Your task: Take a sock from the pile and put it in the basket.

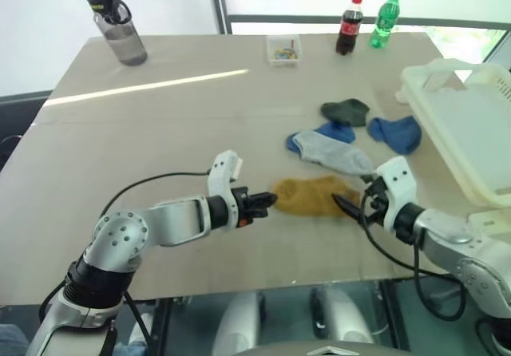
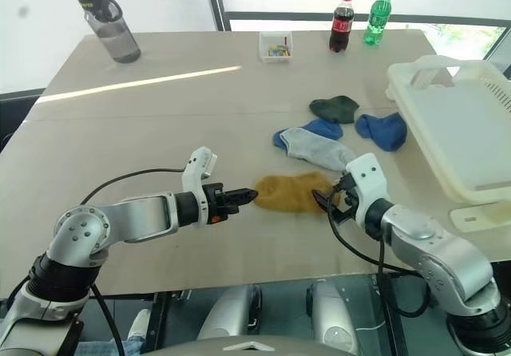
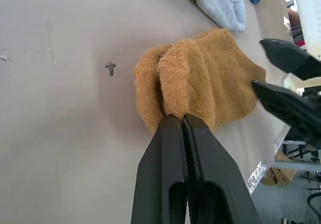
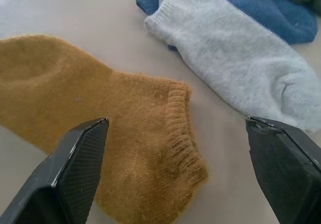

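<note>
Left wrist view shows our left gripper [image 3: 181,121] pinching the mustard sock [image 3: 200,81] just before the pile [image 1: 351,132], so our wide-open right gripper [image 4: 175,148] should close squarely on its cuff before carrying toward the basket [image 1: 479,132].

Head stereo pair high over table [image 1: 160,132]; wrist cameras close, sharing mustard sock [image 3: 200,78].

My matt black plastic fingers [image 3: 185,148] pinch a fuzzy mustard knit sock [image 3: 200,81]; the beige tabletop [image 1: 160,148] looks smooth.

The basket [image 1: 471,124] is cut off at the right edge.
</note>
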